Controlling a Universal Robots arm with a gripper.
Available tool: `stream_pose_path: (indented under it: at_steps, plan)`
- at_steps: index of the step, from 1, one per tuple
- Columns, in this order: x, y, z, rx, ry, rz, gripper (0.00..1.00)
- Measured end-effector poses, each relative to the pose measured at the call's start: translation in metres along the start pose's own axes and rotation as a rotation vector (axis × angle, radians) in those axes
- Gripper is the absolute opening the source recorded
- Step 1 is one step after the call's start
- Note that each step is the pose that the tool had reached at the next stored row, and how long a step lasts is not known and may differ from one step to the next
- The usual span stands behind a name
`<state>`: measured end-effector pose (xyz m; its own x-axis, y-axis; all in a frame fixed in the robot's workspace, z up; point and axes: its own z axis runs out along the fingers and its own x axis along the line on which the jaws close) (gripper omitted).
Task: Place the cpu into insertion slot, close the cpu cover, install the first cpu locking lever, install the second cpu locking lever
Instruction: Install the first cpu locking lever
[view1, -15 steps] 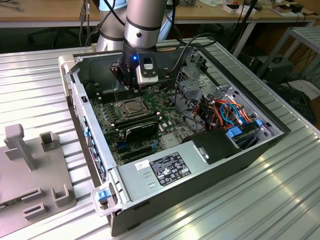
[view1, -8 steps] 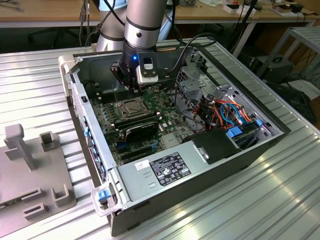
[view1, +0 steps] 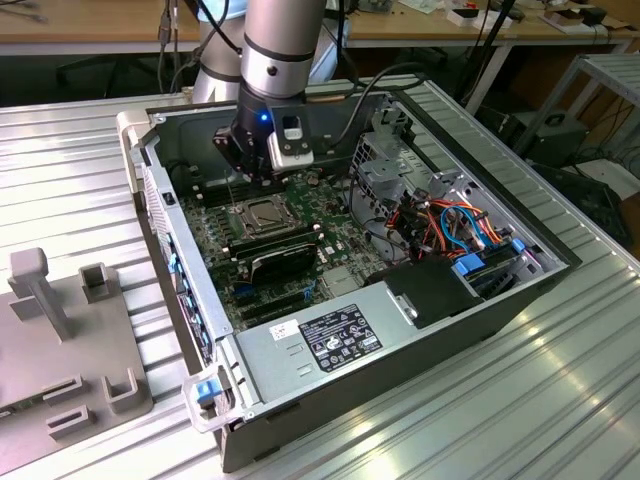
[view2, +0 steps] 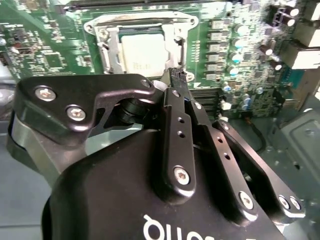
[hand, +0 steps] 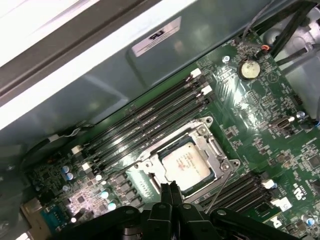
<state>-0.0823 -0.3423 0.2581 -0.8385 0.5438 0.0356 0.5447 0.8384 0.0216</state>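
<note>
The cpu (hand: 186, 165) lies flat in the insertion slot (view1: 265, 214) on the green motherboard, silver face up. The cpu cover (hand: 212, 146) lies down around it as a metal frame, the chip (view2: 144, 52) showing through its window. A thin locking lever (hand: 219, 191) runs slanted beside the socket's edge and stands up as a thin rod (view1: 232, 195) in the exterior view. My gripper (hand: 170, 192) hovers just above the socket's edge with its two black fingers pressed together and nothing between them. Its fingertips (view2: 177, 75) sit next to the cover's frame.
Long black memory slots (hand: 145, 120) run beside the socket. A black expansion card (view1: 283, 262), a power supply (view1: 340, 335) and coloured cables (view1: 460, 225) fill the open computer case. A grey fixture (view1: 60, 340) stands on the ribbed table at the exterior view's left.
</note>
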Motion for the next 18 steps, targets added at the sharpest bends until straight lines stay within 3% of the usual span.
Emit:
stream_pose_path:
  at_steps: [4, 10, 13, 18]
  plan:
    - [0.0013, -0.0004, -0.0035, 0.0005, 0.0000, -0.010, 0.11]
    - [0.0021, 0.0003, -0.0176, 0.0010, -0.0002, -0.013, 0.11]
    - [0.0029, -0.0001, -0.0178, 0.0011, -0.0001, -0.018, 0.11]
    - [0.0065, -0.0025, -0.0172, 0.0025, 0.0010, -0.060, 0.11]
